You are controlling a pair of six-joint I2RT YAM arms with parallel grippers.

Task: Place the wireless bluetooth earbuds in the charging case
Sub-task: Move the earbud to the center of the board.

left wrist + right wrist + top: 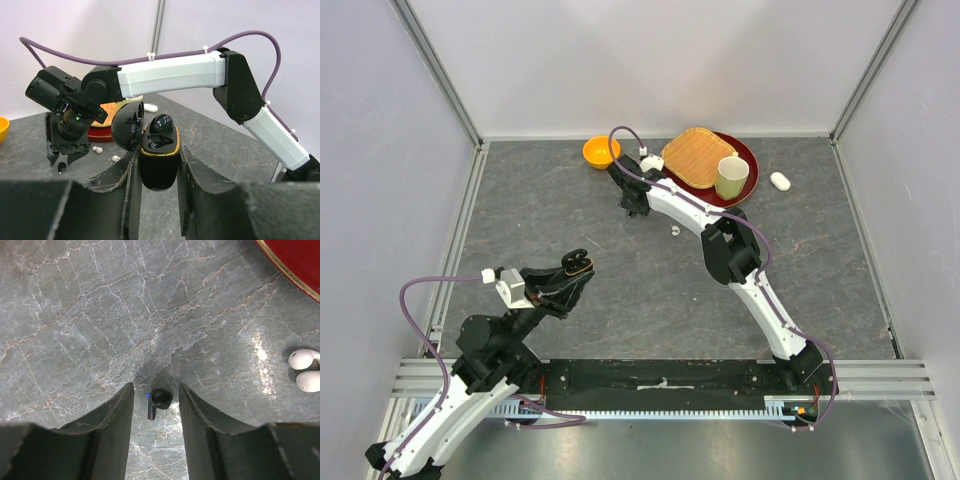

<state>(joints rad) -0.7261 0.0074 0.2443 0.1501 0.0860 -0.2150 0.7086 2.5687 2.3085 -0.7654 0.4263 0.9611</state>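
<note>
The left tool (157, 159) pinches the open black charging case (159, 150), one seated black earbud (161, 122) inside. The right tool (156, 392) stands spread around a loose black earbud (161, 398) on the desk (100, 315), white earbuds (304, 359) nearby.

Your left arm (435, 422) and right arm (767, 302) pair white shells with black joints. A purple cable (248, 33) runs along each, tied with white zip ties (205, 49). Your fingers (200, 192) are black, thick, with rough edges.

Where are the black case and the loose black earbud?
Glossy black oval charging case (159, 170): left wrist view, front shell.
Tiny loose black earbud (161, 397): right wrist view, rounded head.
</note>
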